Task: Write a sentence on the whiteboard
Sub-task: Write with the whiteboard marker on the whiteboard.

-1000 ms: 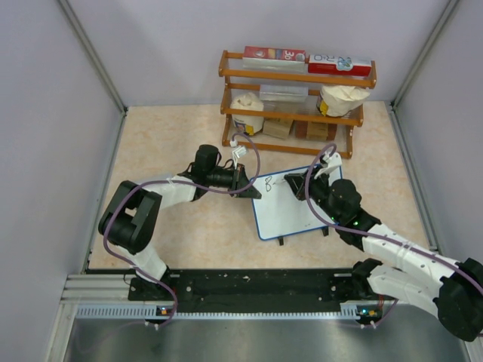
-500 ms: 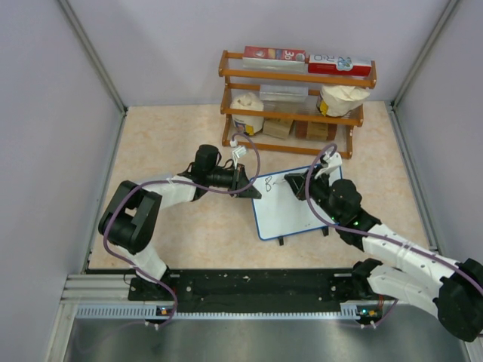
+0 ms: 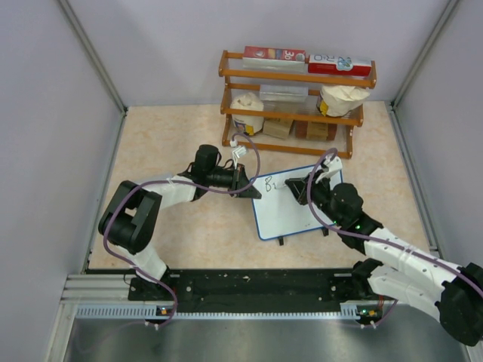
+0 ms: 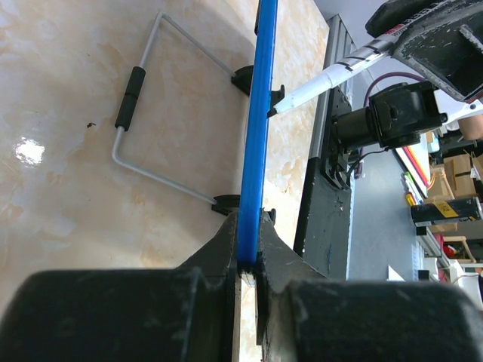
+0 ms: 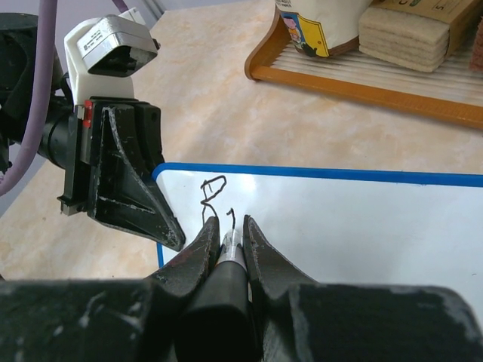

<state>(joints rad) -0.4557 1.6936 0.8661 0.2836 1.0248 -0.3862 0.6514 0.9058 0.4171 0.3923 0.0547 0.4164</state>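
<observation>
Right claw [image 5: 226, 228] is gripping a marker [image 5: 229, 243], jaws drawn tight on the barrel. The tip is pointing down at the whiteboard [image 5: 362, 226], right beside the newest stroke. Whether the tip is touching the surface cannot be told.

Left claw [image 4: 247, 230] is pinching the board's blue rim on its left edge, close to the far corner, with the jaws pressed flat against both faces.

**Position of the work**
- The whiteboard is sitting on the table [image 3: 173, 143] between the two arms, just in front of a wooden rack [image 3: 294, 98].
- The lettering [image 5: 213, 197] is starting at the board's far-left corner: a "B" and one short stroke after it. Nearly all of the surface is blank, so the job appears to be at an early stage.

**What could go wrong**
- Board swinging: only one corner is being held. Pressure from the marker further along the line is likely to act as a lever and turn the board in that grip, bending the line of writing.
- Marker slipping: the barrel is round and is being held by two narrow fingers. A sideways drag could twist or push it back, producing faint or broken strokes.
- Smearing: fresh ink is lying directly under the right claw, so a low pass could wipe it.
- Running short of room: oversized letters could crowd the right edge.
</observation>
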